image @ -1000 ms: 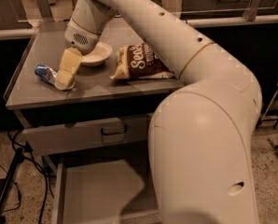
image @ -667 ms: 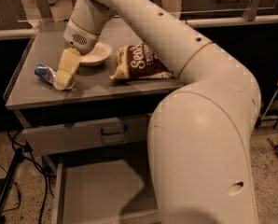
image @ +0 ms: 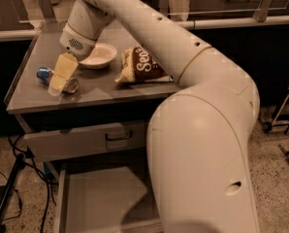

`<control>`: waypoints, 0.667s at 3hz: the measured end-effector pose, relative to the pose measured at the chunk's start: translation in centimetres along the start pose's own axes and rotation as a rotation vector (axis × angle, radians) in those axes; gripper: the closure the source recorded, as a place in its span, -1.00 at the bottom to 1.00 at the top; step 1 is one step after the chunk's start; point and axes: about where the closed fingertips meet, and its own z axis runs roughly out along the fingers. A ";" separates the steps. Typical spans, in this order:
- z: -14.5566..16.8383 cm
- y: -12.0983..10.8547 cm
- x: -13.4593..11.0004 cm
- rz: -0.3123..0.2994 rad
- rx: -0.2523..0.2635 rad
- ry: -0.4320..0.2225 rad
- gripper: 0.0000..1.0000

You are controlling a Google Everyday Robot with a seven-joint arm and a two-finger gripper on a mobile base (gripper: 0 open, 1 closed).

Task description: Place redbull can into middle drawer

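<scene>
The redbull can (image: 43,73) lies on its side at the front left of the grey counter (image: 110,89), its blue end to the left and its silver end (image: 71,86) to the right. My gripper (image: 61,75) hangs from the white arm and reaches down onto the can, covering its middle. The middle drawer (image: 101,198) stands pulled out below the counter, with a plain grey floor and nothing in it. My arm's big white elbow hides its right part.
A white bowl (image: 100,55) sits just behind the gripper. A brown chip bag (image: 143,65) lies to its right. The top drawer front with a dark handle (image: 118,136) sits above the open drawer. Dark cables (image: 8,188) hang at the left.
The gripper has shifted slightly left and down over the can. The can, bowl and chip bag have not moved.
</scene>
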 end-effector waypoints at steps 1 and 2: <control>1.3 0.2 -0.6 -0.012 -0.024 -0.008 -1.00; 2.7 0.5 -1.0 -0.023 -0.055 -0.015 -1.00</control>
